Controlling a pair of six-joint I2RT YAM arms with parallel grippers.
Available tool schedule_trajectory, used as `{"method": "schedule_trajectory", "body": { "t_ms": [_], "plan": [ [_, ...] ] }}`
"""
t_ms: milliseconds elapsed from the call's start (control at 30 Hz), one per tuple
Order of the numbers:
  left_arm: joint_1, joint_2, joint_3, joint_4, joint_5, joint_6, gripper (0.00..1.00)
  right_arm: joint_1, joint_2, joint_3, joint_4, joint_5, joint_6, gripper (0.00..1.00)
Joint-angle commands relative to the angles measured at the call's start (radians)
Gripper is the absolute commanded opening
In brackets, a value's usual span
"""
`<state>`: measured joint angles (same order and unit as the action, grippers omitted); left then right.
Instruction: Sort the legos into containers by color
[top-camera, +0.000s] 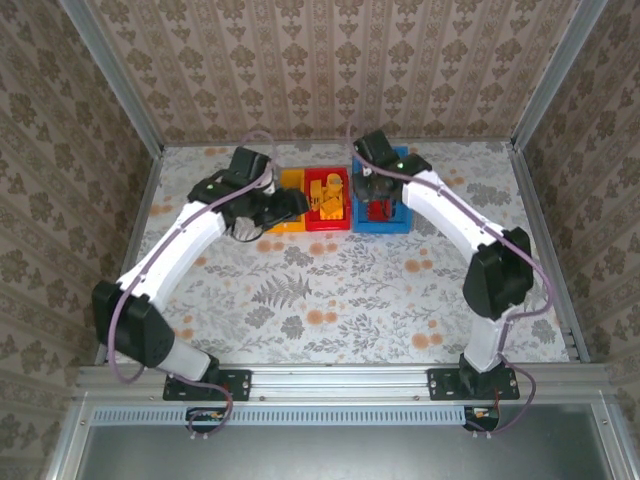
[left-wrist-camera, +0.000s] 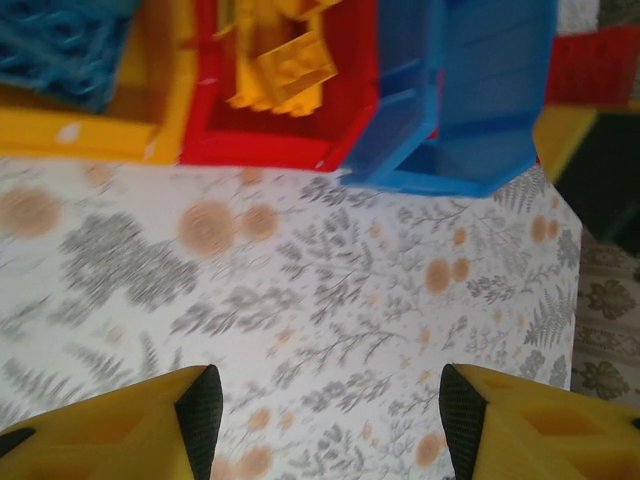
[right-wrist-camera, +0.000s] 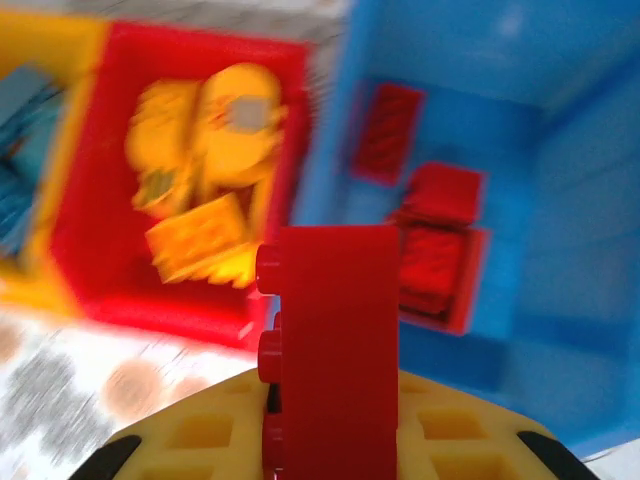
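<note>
Nearly done, by look. Right hand (right-wrist-camera: 330, 445) gripped red lego (right-wrist-camera: 335, 330) above blue bin (right-wrist-camera: 590, 200), red legos (right-wrist-camera: 435, 240) already inside. Yellow legos (right-wrist-camera: 215, 150) lay in red bin (left-wrist-camera: 280, 150), blue legos (left-wrist-camera: 60, 45) in yellow bin (left-wrist-camera: 80, 135). Left hand (left-wrist-camera: 325, 410) wide, empty, over bench (left-wrist-camera: 300, 300). Remaining: release held brick, probably last.

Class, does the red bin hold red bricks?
No, the red bin holds yellow bricks.

One yellow bin (left-wrist-camera: 80, 135), one red bin (left-wrist-camera: 260, 150) and one blue bin (left-wrist-camera: 490, 60) — three in all — plus four red bricks (right-wrist-camera: 432, 262); the yellow bricks (left-wrist-camera: 285, 65) and blue bricks (left-wrist-camera: 60, 50) are too blurred to count.
</note>
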<state>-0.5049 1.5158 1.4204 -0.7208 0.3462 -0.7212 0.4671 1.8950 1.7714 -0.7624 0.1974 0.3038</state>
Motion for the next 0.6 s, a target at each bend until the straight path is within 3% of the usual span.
{"method": "schedule_trajectory", "body": {
  "t_ms": [0,200,400,567],
  "plan": [
    [-0.016,0.084,0.103,0.091,0.019,0.066,0.63,-0.036,0.165,0.181,-0.172,0.096,0.077,0.17],
    [-0.026,0.233,0.239,0.162,0.019,0.088,0.62,-0.097,0.446,0.498,-0.311,0.151,0.131,0.18],
    [-0.035,0.31,0.334,0.144,0.036,0.091,0.62,-0.124,0.545,0.564,-0.256,0.134,0.122,0.21],
    [-0.04,0.302,0.311,0.133,0.034,0.101,0.62,-0.125,0.609,0.644,-0.283,0.127,0.098,0.35]
  ]
}}
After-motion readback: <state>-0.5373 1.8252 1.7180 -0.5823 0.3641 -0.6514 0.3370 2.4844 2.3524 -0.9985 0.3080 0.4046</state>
